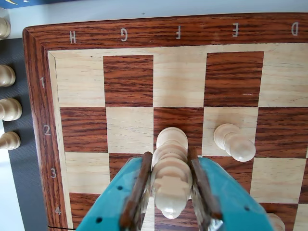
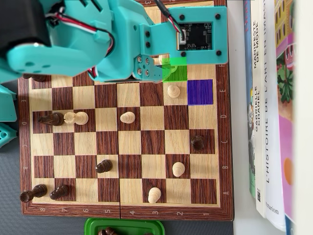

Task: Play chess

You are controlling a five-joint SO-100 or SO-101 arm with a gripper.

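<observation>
My teal gripper (image 1: 169,159) is shut on a tall white chess piece (image 1: 171,178) and holds it upright by its body. The piece's base is over the dark square in row 2 of column F on the wooden chessboard (image 1: 72,77); I cannot tell whether it touches the board. A white pawn (image 1: 234,142) stands one square to the right, apart from the gripper. In the overhead view the arm covers the board's top edge, and the gripper (image 2: 159,61) and the held piece (image 2: 157,59) sit at the left edge of a green-tinted square (image 2: 177,71). A purple-tinted square (image 2: 200,91) lies diagonally below it.
Several white pieces (image 2: 127,117) and dark pieces (image 2: 197,142) are spread over the board. Four white pieces (image 1: 9,109) stand off the board at the left in the wrist view. A green tray (image 2: 124,227) holds dark pieces. Books (image 2: 274,107) lie along the right.
</observation>
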